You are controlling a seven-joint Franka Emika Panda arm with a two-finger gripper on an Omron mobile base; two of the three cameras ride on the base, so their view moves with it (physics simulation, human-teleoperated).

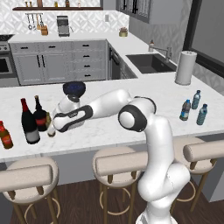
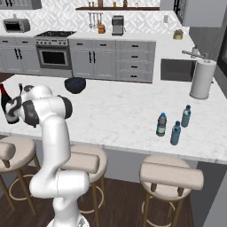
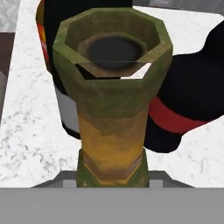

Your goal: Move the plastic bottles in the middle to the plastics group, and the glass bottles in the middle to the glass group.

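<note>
So the jaws are clamped on the amber beer bottle [image 3: 113, 109], which stands upright between them at the tabletop's [image 1: 131, 94] left end, just beside the squat red-labelled bottle [image 1: 40, 116] and tall wine bottle [image 1: 29, 123].

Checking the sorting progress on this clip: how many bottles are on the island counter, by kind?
Clear blue plastic water bottles: 3
Tall dark wine bottle: 1
Squat dark bottle with red label: 1
Amber beer bottle: 1
Small orange-red bottle: 1
Total: 7
</note>
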